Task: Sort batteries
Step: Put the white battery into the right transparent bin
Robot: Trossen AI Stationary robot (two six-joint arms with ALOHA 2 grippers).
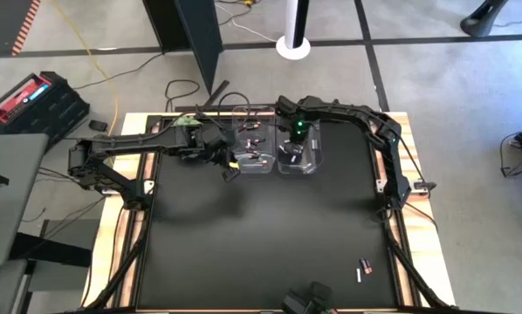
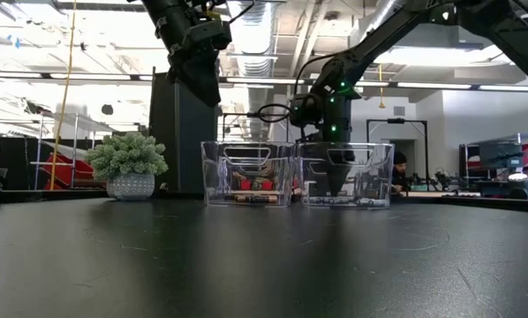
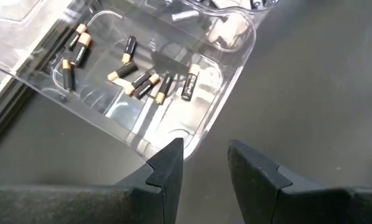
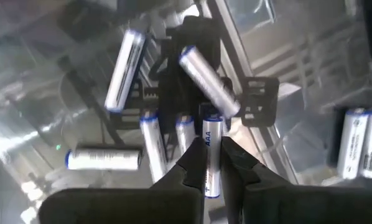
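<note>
Two clear bins stand side by side at the table's far middle. The left bin (image 1: 254, 146) (image 3: 142, 93) holds several dark batteries (image 3: 136, 78) with copper ends. The right bin (image 1: 301, 155) (image 2: 345, 175) holds several white batteries (image 4: 127, 62). My right gripper (image 4: 212, 158) (image 2: 337, 177) reaches down into the right bin, shut on one white battery (image 4: 211, 149). My left gripper (image 3: 204, 168) (image 1: 230, 169) hangs open above the table, just off the left bin's near corner, with nothing between its fingers. Three more batteries (image 1: 363, 269) lie on the table near the front right. My right gripper pinches a white battery (image 4: 211, 171) between its two fingers, on the battery's long sides. The fingers point down into the right bin from above. The battery's blue-ringed end (image 4: 211, 124) sticks out past the fingertips over the other white batteries on the bin's floor.
A potted plant (image 2: 130, 166) stands at the table's far left. The wide black mat (image 1: 270, 235) in front of the bins is bare save the three batteries near the front right. A dark object (image 1: 309, 299) sits at the near edge.
</note>
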